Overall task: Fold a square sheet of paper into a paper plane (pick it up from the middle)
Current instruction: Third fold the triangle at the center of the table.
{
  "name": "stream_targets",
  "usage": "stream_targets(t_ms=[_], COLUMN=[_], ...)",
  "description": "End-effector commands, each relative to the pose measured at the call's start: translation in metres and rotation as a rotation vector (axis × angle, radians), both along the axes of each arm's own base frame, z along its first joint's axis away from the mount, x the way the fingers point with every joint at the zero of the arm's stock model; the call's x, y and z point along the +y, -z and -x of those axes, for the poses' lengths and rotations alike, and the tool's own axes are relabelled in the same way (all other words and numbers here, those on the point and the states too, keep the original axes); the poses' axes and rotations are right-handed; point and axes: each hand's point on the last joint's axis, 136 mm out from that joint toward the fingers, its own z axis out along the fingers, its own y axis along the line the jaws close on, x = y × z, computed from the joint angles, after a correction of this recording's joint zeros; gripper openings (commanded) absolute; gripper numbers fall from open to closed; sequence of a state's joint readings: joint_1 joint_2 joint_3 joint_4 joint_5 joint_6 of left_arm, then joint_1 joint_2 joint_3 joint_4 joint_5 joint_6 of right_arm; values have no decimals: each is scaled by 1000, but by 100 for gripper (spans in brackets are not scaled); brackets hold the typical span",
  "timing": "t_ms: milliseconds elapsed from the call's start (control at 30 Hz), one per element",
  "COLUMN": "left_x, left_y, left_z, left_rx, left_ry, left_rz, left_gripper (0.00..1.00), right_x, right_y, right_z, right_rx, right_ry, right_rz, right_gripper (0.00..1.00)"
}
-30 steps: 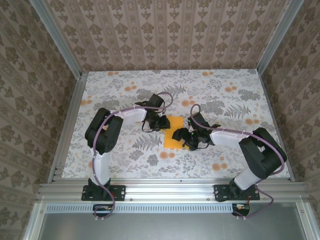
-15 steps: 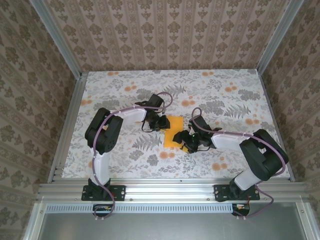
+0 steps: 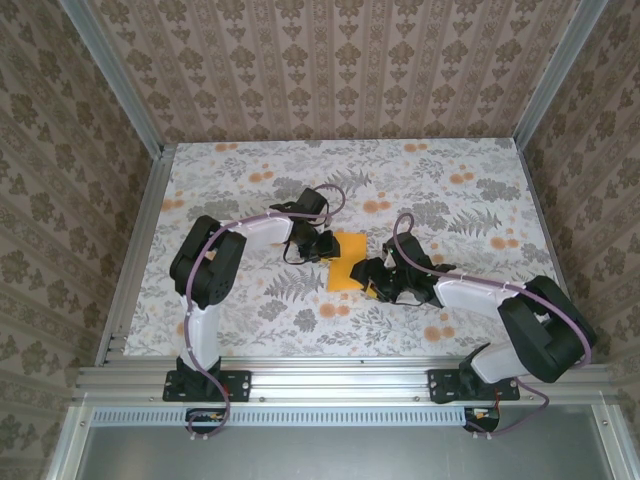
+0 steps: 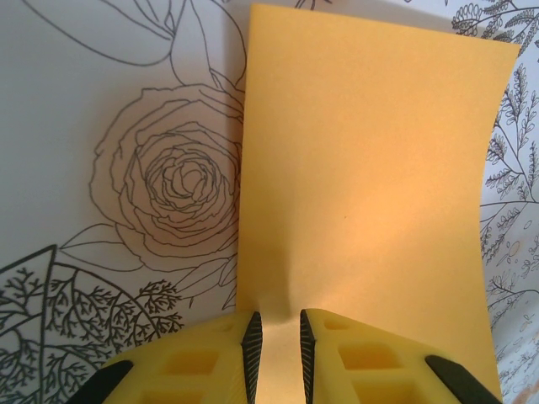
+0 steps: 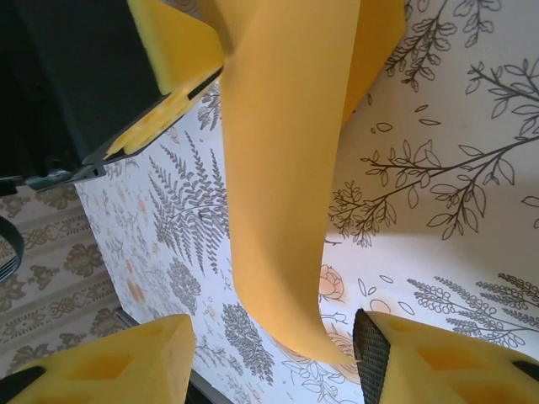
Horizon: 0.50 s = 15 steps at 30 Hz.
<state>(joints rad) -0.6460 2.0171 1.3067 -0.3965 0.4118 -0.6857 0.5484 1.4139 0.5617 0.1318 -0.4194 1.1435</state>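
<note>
The square sheet of paper lies mid-table, orange-yellow, looking like an upright rectangle. My left gripper is at its left edge. In the left wrist view the left gripper is slightly open over the flat paper. My right gripper is at the sheet's near right side. In the right wrist view the right gripper is open, and the curled, lifted end of the paper hangs between its fingers, its tip touching the right pad. The paper plane is out of view.
The flowered tablecloth covers the table, with aluminium rails along the sides and patterned walls behind. The left gripper's yellow finger and black body sit close above the paper in the right wrist view.
The right arm has swung higher and to the right, and its gripper has come to the paper's near right edge with its jaws narrowing. The left gripper has stayed put.
</note>
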Motion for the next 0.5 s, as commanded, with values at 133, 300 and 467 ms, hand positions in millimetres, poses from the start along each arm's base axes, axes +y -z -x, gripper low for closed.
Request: stream_targets(t_ms=[133,300,467], left_x=[19,20,19], left_y=[34,36,36], left_z=[14,14,13], left_rx=[82,84,84], left_ry=[-15,-16,-15], left_rz=[-101,-106,-107], left_gripper=[24,24,24], right_x=[0,-4,-3], right_y=[-1,-15,-21], right_z=[4,4,4], right_rx=[-8,-56,-75], right_ry=[-9,-4,-6], right_rz=[-2,-3,-22], right_gripper=[47,45,46])
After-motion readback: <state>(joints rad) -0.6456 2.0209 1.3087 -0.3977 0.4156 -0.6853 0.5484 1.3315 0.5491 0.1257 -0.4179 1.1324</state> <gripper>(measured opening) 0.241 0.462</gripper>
